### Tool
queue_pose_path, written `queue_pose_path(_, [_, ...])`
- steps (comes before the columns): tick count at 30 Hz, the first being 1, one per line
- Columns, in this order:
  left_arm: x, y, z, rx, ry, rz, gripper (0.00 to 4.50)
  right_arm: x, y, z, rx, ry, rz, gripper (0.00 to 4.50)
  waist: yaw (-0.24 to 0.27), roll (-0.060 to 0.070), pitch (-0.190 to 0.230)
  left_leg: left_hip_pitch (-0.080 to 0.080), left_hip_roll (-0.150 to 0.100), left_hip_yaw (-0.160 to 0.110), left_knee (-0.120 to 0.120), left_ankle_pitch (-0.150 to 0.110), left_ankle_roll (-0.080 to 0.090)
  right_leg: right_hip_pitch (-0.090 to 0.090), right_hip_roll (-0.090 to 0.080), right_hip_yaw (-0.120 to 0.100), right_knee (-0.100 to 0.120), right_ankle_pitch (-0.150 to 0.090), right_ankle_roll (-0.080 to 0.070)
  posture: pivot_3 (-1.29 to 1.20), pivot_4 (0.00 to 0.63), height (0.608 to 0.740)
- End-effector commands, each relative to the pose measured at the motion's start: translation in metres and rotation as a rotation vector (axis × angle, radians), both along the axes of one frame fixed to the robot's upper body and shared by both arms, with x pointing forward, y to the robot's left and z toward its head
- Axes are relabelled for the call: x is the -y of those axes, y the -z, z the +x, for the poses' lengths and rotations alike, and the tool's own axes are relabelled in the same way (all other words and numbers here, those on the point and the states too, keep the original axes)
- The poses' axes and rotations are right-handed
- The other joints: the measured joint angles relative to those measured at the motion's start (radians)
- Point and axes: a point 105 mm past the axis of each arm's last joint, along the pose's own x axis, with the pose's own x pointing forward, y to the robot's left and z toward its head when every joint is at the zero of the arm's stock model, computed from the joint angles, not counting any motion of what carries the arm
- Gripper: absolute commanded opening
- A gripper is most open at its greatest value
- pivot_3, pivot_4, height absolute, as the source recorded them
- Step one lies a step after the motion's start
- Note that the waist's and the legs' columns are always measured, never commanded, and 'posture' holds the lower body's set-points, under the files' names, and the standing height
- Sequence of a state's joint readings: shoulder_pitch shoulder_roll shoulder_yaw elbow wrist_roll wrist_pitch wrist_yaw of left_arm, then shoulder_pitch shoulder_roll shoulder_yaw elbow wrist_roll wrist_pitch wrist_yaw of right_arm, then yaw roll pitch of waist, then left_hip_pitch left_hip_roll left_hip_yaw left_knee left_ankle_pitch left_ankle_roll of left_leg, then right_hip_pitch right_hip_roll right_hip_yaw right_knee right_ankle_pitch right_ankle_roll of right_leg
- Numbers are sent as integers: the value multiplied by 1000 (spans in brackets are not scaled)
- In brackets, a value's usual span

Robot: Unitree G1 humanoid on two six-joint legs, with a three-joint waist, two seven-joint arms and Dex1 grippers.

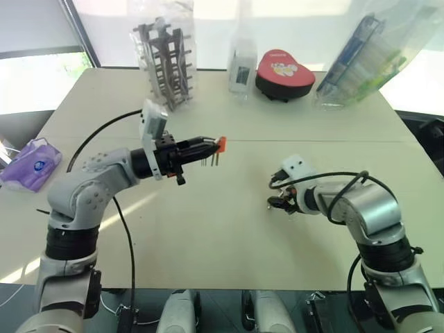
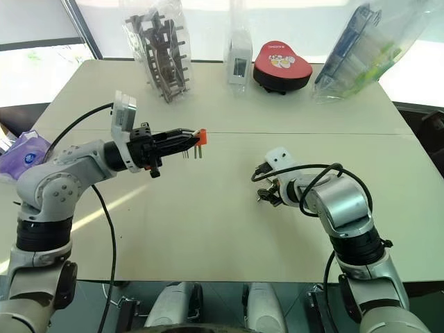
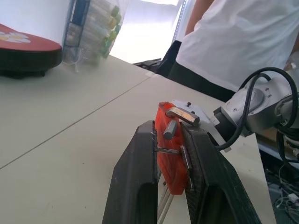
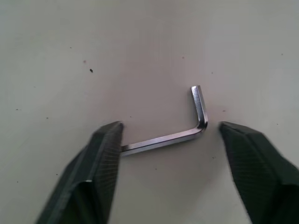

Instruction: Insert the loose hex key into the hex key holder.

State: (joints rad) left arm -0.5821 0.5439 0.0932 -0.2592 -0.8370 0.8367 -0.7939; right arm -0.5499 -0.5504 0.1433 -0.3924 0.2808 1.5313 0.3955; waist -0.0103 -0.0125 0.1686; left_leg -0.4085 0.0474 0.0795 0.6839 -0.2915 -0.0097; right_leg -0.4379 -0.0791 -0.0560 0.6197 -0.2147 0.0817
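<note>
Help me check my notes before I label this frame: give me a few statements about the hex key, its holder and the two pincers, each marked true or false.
1. The left pincer is shut on the hex key holder. True.
2. The loose hex key is already in the holder. False: it lies flat on the table.
3. The right pincer has its fingers on either side of the loose key, not clamped. True.
4. The holder rests on the table. False: the left pincer holds it up in the air.
5. The red heart-shaped box sits at the far edge of the table. True.
</note>
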Motion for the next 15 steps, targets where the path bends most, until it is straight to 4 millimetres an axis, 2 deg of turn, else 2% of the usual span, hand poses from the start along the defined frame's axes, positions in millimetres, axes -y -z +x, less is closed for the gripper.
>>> queue_pose_path(1, [-2, -12, -4, 70, -12, -12, 225, 1, -5, 4, 29, 5, -16, 1611, 1, 0, 0, 0, 0, 0, 0, 0, 0, 0, 0, 0, 0, 0, 0, 0, 150, 740])
queue_pose_path(4, [-2, -12, -3, 73, -19, -14, 225, 1, -4, 5, 26, 4, -15, 63, 0, 0, 0, 0, 0, 0, 0, 0, 0, 0, 0, 0, 0, 0, 0, 0, 150, 740])
queue_pose_path(8, [-3, -13, -2, 77, -30, -18, 225, -3, -7, 9, 68, -26, -4, 63, -1, 0, 0, 0, 0, 0, 0, 0, 0, 0, 0, 0, 0, 0, 0, 0, 150, 740])
queue_pose_path(12, [-2, -15, 1, 81, -33, -24, 225, -30, -52, 20, 458, -239, 44, 63, -1, 0, 0, 0, 0, 0, 0, 0, 0, 0, 0, 0, 0, 0, 0, 0, 150, 740])
queue_pose_path(15, [2, -16, 2, 78, -22, -36, 225, -39, -91, 31, 748, -263, 116, 63, -1, 0, 0, 0, 0, 0, 0, 0, 0, 0, 0, 0, -1, 0, 0, 0, 150, 740])
